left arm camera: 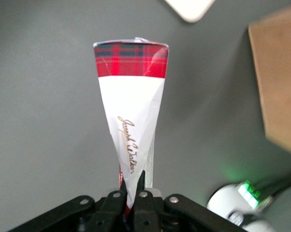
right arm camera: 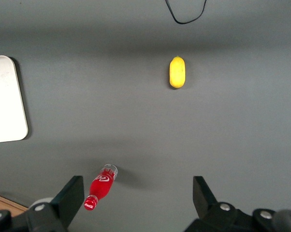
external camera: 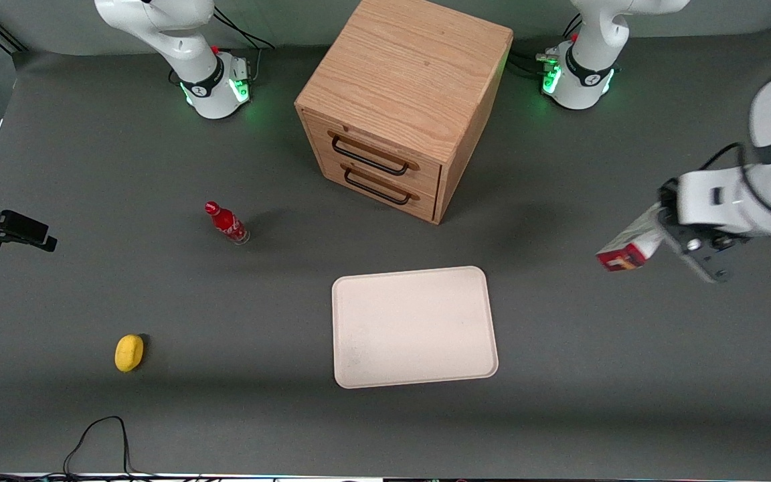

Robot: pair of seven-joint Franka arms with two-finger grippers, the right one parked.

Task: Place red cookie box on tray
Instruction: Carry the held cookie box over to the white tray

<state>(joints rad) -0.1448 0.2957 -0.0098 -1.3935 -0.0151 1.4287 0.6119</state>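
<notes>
Pincer (left arm camera: 128, 205) clamps red cookie box (external camera: 628, 246) by one end, airborne nr tabletop edge; box may swing/slip before tray (external camera: 414, 327).

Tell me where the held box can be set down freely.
The pincer, toward the working arm's end, holds the red cookie box off the table. The whole tray is bare. Nearest clutter: the drawer cabinet.

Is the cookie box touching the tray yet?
Apart. The front view shows the cookie box held in the claw toward the working arm's end of the table, with bare table between it and the tray.
</notes>
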